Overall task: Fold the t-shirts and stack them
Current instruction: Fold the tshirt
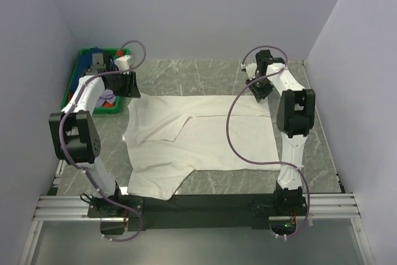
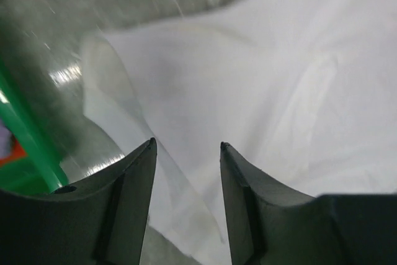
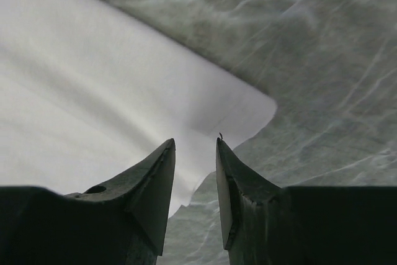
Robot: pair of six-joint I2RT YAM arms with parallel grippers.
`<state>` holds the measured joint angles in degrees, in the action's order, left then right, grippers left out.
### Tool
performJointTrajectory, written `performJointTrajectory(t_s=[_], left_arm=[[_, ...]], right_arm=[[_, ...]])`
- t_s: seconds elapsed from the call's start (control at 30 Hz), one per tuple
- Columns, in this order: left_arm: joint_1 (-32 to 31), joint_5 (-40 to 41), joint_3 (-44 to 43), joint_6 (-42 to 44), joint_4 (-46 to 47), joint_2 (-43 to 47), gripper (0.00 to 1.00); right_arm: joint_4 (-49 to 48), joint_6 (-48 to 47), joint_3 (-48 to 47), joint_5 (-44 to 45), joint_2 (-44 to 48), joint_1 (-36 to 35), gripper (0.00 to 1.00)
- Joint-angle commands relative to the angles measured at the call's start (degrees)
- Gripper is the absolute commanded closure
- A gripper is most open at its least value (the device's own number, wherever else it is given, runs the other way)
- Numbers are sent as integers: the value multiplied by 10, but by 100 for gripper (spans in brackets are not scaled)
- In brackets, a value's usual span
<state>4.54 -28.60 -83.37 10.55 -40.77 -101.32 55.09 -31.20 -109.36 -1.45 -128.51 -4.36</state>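
White t-shirt (image 1: 205, 141) lies spread across the middle of the grey-green marbled worktop (image 1: 313, 153), roughly rectangular and mostly flat. The left third carries a raised crease and an overlapped flap running down from the far edge. The near-left corner sticks out further than the rest and reaches the dark strip at the worktop's near edge. Cloth is plain white in all three views, with soft shadowed wrinkles.

Left tool (image 2: 186, 144) sits over the far-left corner of the shirt, just beside the green crate (image 1: 79, 60). Its fingers stand apart with nothing between them — released, with the white cloth seen through the gap below. The green crate wall shows at the left of the wrist view.

Right tool (image 3: 195, 141) sits over the far-right corner of the shirt. Its fingers are parted by a narrow gap and nothing is pinched — released. The rounded shirt corner and bare worktop show beyond the tips.

The crate stands at the far-left of the worktop, well apart from the right arm. Lavender cloth (image 1: 109, 98) and dark blue cloth (image 1: 93, 49) are visible in it, partly hidden by the left arm.
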Motion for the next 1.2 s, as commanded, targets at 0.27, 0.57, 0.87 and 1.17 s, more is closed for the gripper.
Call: performJointTrajectory(t_s=[0.27, 0.57, 0.87, 1.17], left_arm=[[-2, 63, -77, -157, 94, -123, 51], [-16, 103, -42, -179, 123, -145, 69], [-14, 111, -21, -164, 113, -145, 98], [-9, 91, 13, -141, 134, -117, 66]], right_arm=[[-51, 25, -94, 14, -53, -4, 59], [-39, 10, -74, 45, -77, -21, 64], [-25, 5, -69, 66, -87, -20, 67], [-27, 4, -48, 71, -81, -19, 68]])
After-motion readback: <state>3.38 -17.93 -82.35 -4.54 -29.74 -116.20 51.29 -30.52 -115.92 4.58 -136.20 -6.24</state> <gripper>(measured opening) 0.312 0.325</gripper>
